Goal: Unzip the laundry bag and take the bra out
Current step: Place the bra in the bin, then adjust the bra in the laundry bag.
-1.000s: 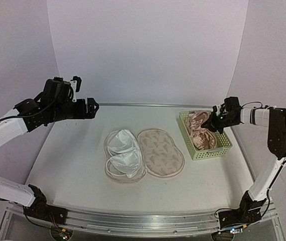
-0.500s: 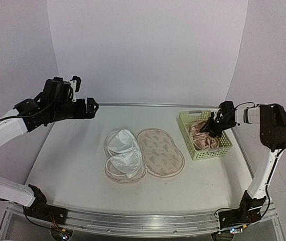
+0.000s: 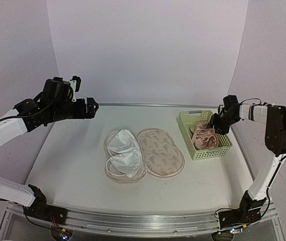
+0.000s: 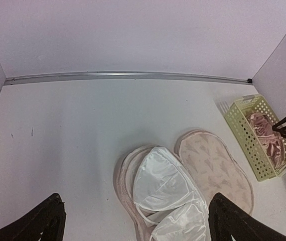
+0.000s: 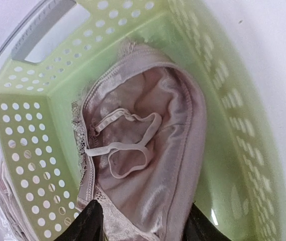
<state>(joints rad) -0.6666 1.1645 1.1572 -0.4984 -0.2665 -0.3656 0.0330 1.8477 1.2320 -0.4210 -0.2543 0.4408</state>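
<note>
The laundry bag (image 3: 160, 152) lies unzipped and spread flat mid-table, its printed half on the right (image 4: 213, 168). White rounded cup-shaped padding (image 3: 124, 155) (image 4: 165, 186) with a thin strap fills its left half. A pink satin bra (image 3: 203, 136) (image 5: 148, 165) with lace trim and thin straps lies inside the pale-green basket (image 3: 203, 154). My right gripper (image 3: 216, 124) (image 5: 143, 223) hovers just above it, fingers apart, the fabric lying loose beneath them. My left gripper (image 3: 92, 107) (image 4: 137, 218) hangs high over the table's far left, open and holding nothing.
The green basket (image 5: 27, 130) (image 4: 243, 133) stands at the table's right edge, its perforated walls close around my right fingers. A metal rail (image 4: 128, 76) runs along the back wall. Bare white table (image 3: 73, 150) lies left of the bag.
My right gripper brought the pink bra down into the basket, opened and let it go. The left arm and the bag have not moved.
</note>
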